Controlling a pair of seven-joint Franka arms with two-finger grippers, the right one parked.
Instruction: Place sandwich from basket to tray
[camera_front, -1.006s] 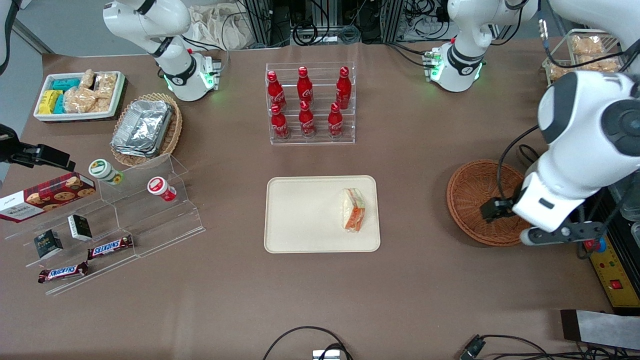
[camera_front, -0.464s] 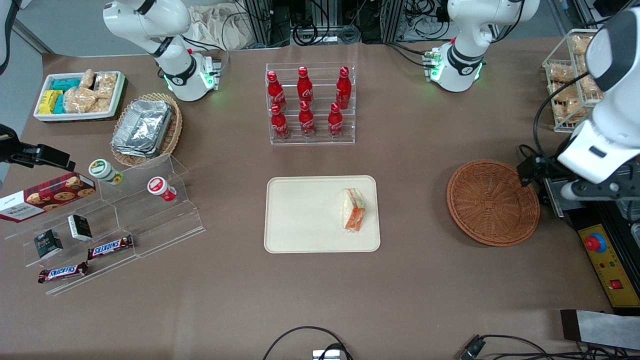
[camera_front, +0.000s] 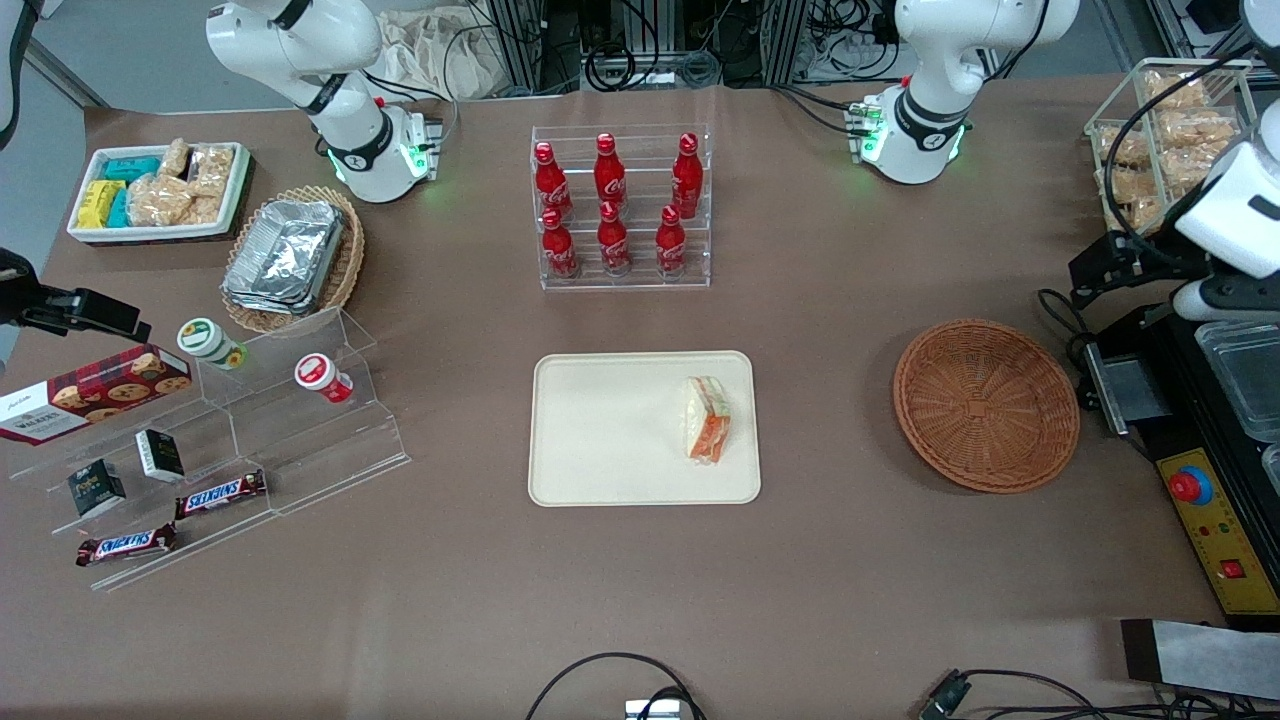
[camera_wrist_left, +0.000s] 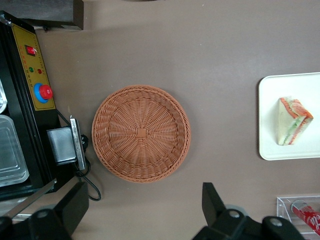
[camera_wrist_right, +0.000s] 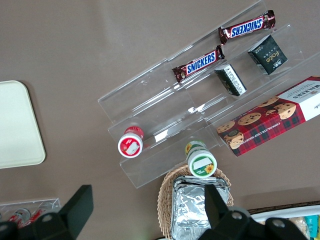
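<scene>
Front view: the sandwich (camera_front: 707, 419) is seen on the tray (camera_front: 600, 430); the gripper (camera_front: 1085, 272), fingers apart, is best kept clear of the basket (camera_front: 985, 404).

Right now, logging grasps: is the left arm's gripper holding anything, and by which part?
Nothing. The gripper hangs open above the empty reddish-brown woven wicker basket.

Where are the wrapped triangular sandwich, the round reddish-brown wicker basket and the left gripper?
wrapped triangular sandwich (camera_front: 707, 419), front view, middle of its wrap.
round reddish-brown wicker basket (camera_wrist_left: 141, 133), left wrist view, centre of its woven floor.
left gripper (camera_wrist_left: 142, 210), left wrist view, midway between its open fingertips.
</scene>
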